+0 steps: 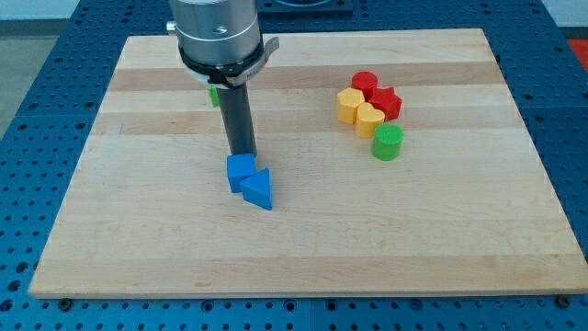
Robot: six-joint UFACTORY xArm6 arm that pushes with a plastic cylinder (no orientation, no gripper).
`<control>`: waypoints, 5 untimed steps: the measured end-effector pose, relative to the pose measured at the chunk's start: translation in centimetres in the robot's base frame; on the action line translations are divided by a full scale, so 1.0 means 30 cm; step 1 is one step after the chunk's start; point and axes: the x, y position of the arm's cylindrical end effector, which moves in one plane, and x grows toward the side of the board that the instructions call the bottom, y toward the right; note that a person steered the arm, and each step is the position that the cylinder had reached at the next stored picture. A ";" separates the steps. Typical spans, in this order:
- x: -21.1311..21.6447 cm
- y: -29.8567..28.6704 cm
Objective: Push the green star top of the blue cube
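Hand: none fitted, just rod w/ tip (243,153), so nothing clenched or grasped. Tip down on surface (303,248), touching or just above top edge of blue cube (240,171). Rod upright, dark, hanging from grey arm housing at view's top.

Blue cube left of centre, w/ blue triangular block (258,190) pressed against its lower-right side, touching.

Green block (213,95), probably the green star, mostly hidden behind arm housing; only a small green sliver visible at housing's left edge, well above blue cube toward view's top. Shape can't be confirmed.

Cluster at view's right, well apart from tip: red cylinder (365,83) at top, red star (385,103) below-right of it, yellow block (349,106) to left, second yellow block (369,119) just below, all touching or nearly. Green cylinder (388,142) at cluster's bottom.
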 end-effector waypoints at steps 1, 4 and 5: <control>-0.042 -0.108; -0.280 -0.468; -0.411 -0.469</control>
